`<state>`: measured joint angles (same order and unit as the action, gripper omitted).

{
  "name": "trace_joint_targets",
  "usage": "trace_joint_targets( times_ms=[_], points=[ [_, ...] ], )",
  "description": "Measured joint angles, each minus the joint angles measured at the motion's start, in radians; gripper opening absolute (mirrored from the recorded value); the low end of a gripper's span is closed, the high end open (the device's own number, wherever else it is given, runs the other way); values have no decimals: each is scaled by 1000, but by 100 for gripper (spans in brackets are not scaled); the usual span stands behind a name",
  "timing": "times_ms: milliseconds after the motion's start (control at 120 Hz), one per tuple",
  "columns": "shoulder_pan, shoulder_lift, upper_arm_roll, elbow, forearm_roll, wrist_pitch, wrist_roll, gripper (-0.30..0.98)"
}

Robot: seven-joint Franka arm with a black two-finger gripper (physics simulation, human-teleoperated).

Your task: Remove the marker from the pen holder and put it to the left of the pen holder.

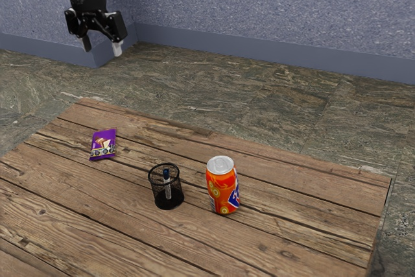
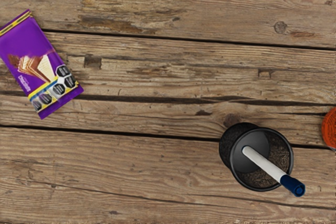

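The brown wooden plank table [image 1: 292, 244] has its far edge running slantwise to a corner near the exterior view's right, with grey-brown stone floor [image 1: 259, 95] beyond. 3 objects stand or lie on the planks, apart from each other. The purple chocolate wafer packet [image 1: 102, 142] lies flat near the far corner toward the exterior view's left. The round black mesh pen holder [image 1: 160, 201] stands upright between the packet and the orange aluminium soda can [image 1: 220, 189], much nearer the can. The gap between holder and can is narrow; a wider run of boards separates holder and packet, and broad boards extend on the exterior camera's side of the holder.

The black 2-finger gripper [image 1: 102, 46] is high up at the exterior view's upper left, well apart from the 3 objects. Its 2 fingers stand wide apart, with open space between them, touching nothing.

The white marker with a dark blue cap [image 2: 266, 163] is inside the holder, cap end up. In the wrist view, its cap crosses the holder's rim, on the side away from the packet.
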<state>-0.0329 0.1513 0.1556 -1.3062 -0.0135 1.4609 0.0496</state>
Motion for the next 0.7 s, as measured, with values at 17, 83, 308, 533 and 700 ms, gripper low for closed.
trace_joint_targets(
  times_ms=[17, 83, 308, 533, 700],
  points=[
    [-1, 0, 0, 1, 0, -3, 2, 69],
    [-3, 1, 2, 2, -2, -13, 12, 69],
    [-30, 27, -1, 18, -18, 21, 32, 69],
    [-69, 193, 1, 19, 23, 109, -22, 69],
    [-44, 257, 2, 6, -52, 138, -107, 69]
  ],
)
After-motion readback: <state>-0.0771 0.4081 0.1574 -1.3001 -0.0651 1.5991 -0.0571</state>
